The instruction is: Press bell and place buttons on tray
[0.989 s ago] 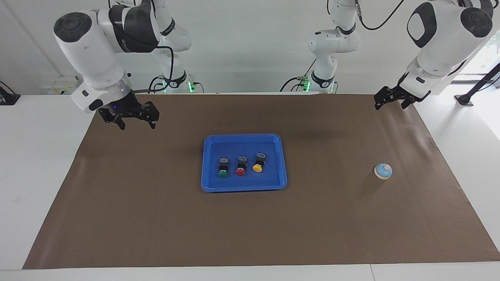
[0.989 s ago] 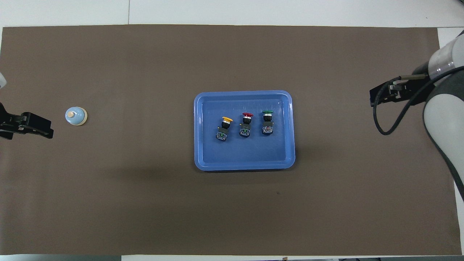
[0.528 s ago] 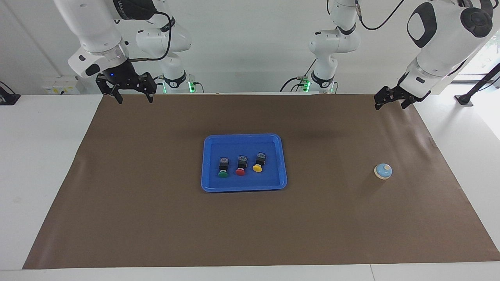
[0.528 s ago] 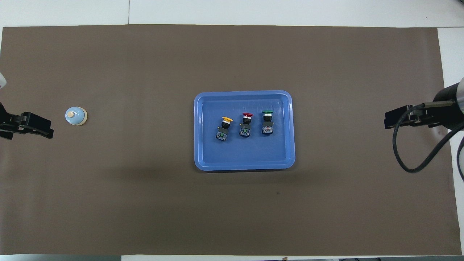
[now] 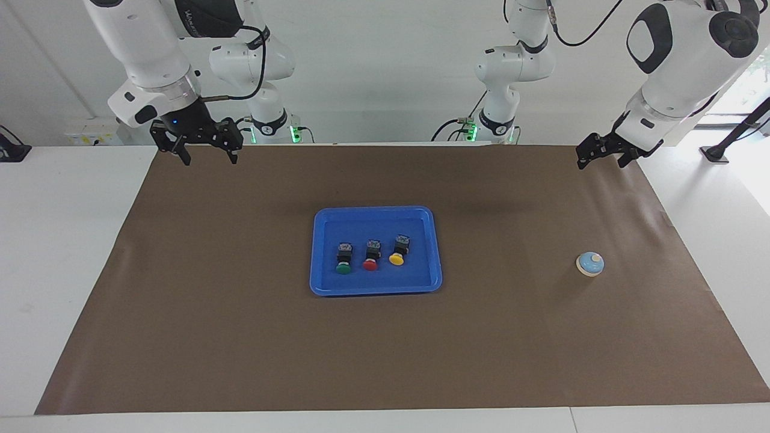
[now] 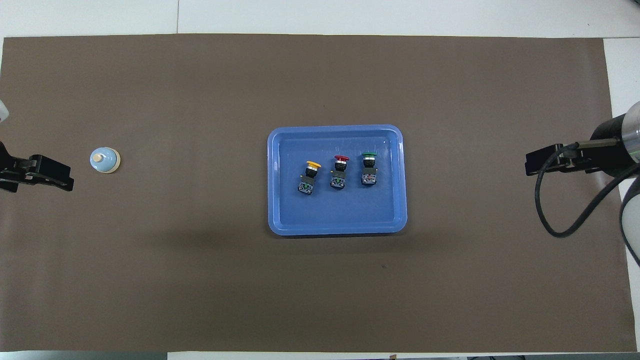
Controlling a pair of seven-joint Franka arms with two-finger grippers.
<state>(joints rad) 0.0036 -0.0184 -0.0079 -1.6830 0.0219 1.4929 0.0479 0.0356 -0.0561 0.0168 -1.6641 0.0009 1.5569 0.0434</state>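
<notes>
The blue tray [image 5: 319,252] lies in the middle of the brown mat and also shows in the overhead view [image 6: 273,180]. Three buttons lie in it in a row: green [image 5: 343,261] [image 6: 369,168], red [image 5: 370,257] [image 6: 339,172], yellow [image 5: 397,252] [image 6: 309,177]. The light-blue bell [image 5: 590,264] [image 6: 104,160] stands alone on the mat toward the left arm's end. My right gripper [image 5: 208,160] [image 6: 537,162] is open and empty, raised over the mat's edge at the right arm's end. My left gripper [image 5: 601,162] [image 6: 60,176] is open and empty, raised over the mat's edge at its own end.
The brown mat [image 5: 240,337] covers most of the white table [image 5: 60,240]. Nothing else lies on it. The two arms' own bases [image 5: 499,120] stand at the robots' edge of the table.
My right gripper has drawn back from over the mat toward the robots' edge and risen. The left arm, bell, tray and buttons have not moved.
</notes>
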